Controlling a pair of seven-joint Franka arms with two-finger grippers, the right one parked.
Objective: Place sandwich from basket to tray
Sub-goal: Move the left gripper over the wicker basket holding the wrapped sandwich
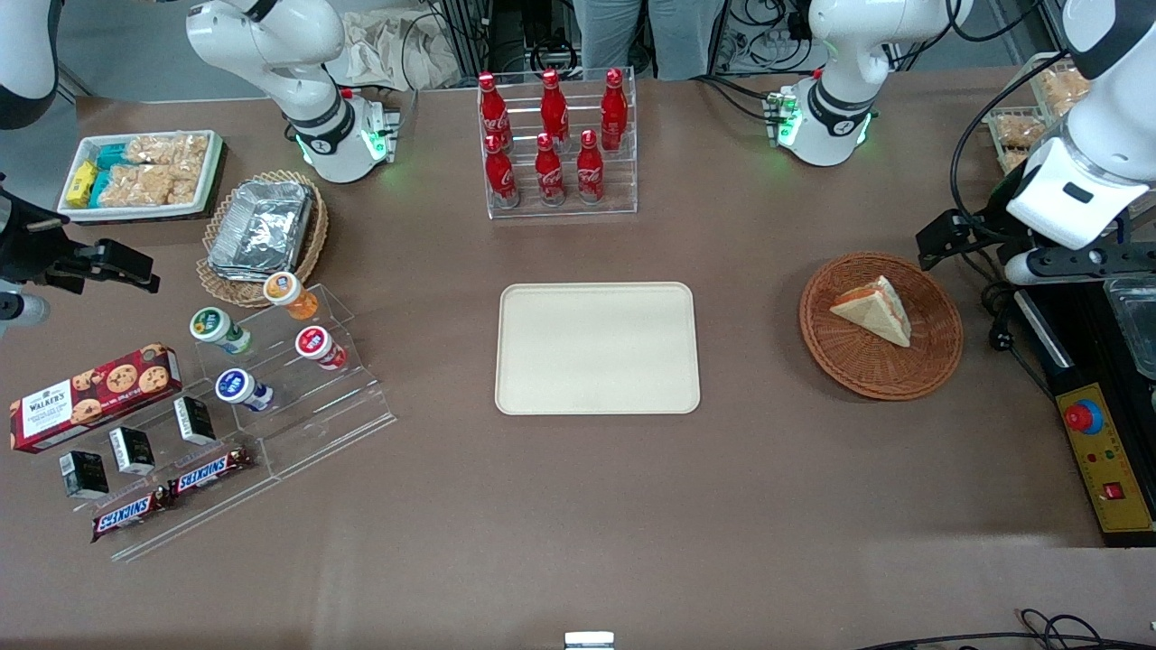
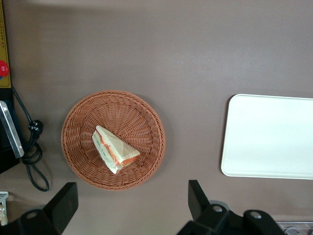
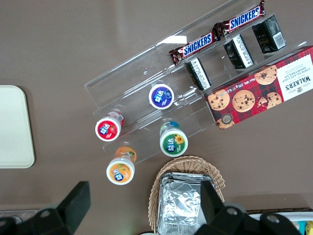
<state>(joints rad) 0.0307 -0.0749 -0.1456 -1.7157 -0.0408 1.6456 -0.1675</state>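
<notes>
The sandwich (image 1: 874, 311), a pale bread wedge with red-orange filling, lies in the round reddish-brown basket (image 1: 849, 370) toward the working arm's end of the table. The cream tray (image 1: 596, 348) lies flat and bare at the table's middle, beside the basket. My left gripper (image 1: 944, 242) hangs above the table beside the basket's rim, a little farther from the front camera than the sandwich. In the left wrist view the gripper (image 2: 131, 196) is open and empty, with the sandwich (image 2: 115, 149), the basket (image 2: 83, 122) and the tray (image 2: 269, 137) below it.
A rack of red cola bottles (image 1: 555, 144) stands farther back than the tray. A yellow control box with a red button (image 1: 1106, 451) and a black cable (image 2: 34, 156) lie beside the basket. Snack displays (image 1: 271, 352) and a foil-container basket (image 1: 262, 230) fill the parked arm's end.
</notes>
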